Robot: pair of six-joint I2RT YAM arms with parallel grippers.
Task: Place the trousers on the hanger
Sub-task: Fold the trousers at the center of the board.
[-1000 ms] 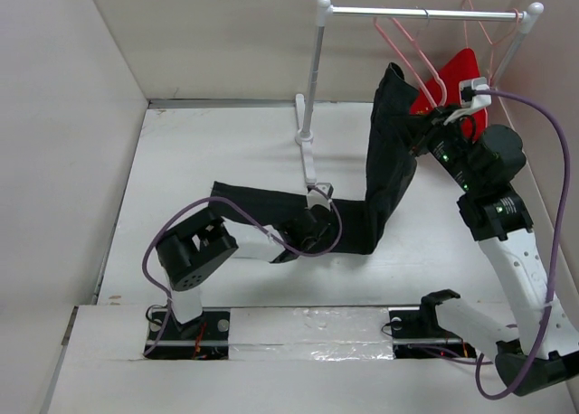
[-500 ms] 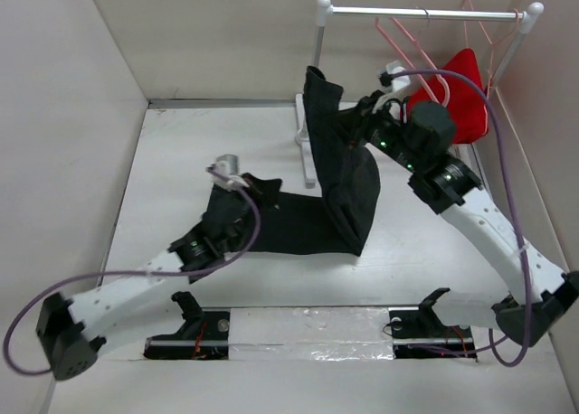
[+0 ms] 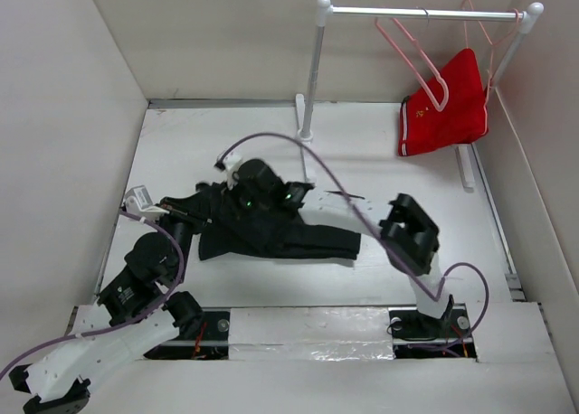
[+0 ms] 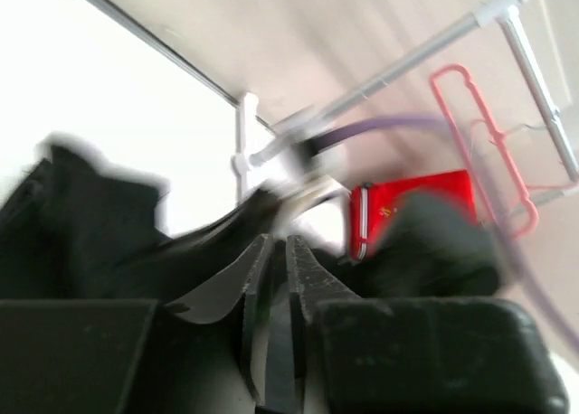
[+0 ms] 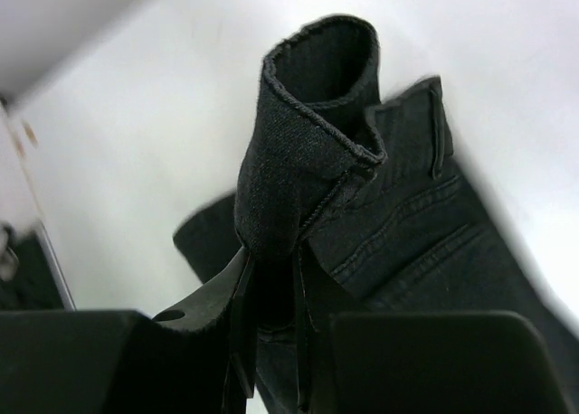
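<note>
Right claw [image 5: 271, 283] clamped on a fold of trousers [image 3: 271, 229], left claw [image 4: 276, 251] too blurred to call; now lies heaped at frame centre, no longer hoisted by rail [image 3: 425, 14], leaving hanger [image 3: 412, 60] upper right bare, calling for fresh lift.

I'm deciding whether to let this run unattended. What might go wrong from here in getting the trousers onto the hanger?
The right gripper pinches only a narrow fold of the trousers; it may slip on lifting. The trousers lie bunched, so a trailing leg might snag the rack post. The hanger hangs free beside the red shorts and may swing.
</note>
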